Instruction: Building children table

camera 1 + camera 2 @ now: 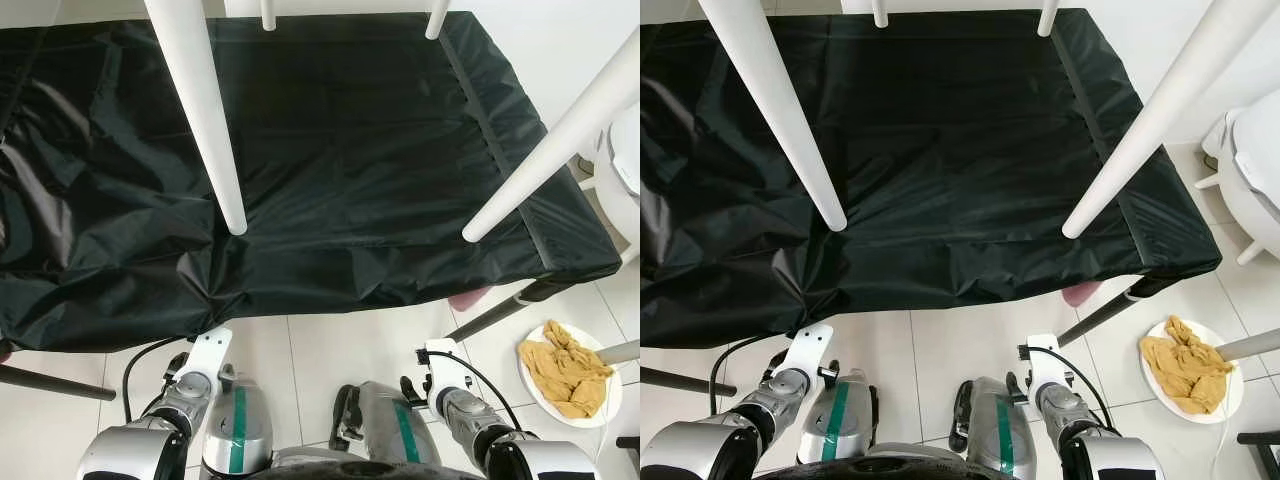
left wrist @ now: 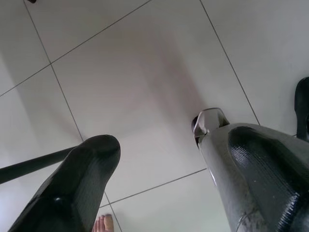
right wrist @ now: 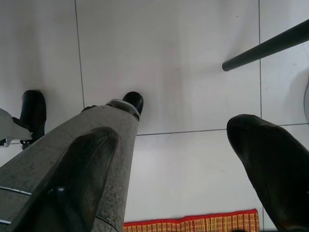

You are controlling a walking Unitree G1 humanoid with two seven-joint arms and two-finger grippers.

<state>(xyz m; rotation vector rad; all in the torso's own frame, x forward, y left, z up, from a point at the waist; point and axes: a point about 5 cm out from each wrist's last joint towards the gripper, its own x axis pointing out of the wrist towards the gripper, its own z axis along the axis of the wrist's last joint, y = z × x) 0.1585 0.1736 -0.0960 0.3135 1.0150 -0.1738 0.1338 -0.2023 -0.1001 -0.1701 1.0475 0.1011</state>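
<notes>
Four white table legs stand with their rounded ends down on a black cloth (image 1: 350,150). The two near legs (image 1: 205,120) (image 1: 545,150) are long and slanted. The two far legs (image 1: 436,20) poke in at the top edge. Their upper ends run out of frame. Both silver arms hang at my sides, the left arm (image 1: 190,385) and the right arm (image 1: 450,390) low over the floor. The left gripper (image 2: 169,145) is open above bare tiles. The right gripper (image 3: 169,133) is open too, with nothing between its fingers.
The black cloth covers a low stand with dark metal legs (image 1: 495,312). A white plate with a crumpled yellow-brown rag (image 1: 565,375) lies on the floor at right. A white object (image 1: 625,165) stands further right. A person's toes (image 2: 104,223) and a red-yellow mat (image 3: 193,223) are near my feet.
</notes>
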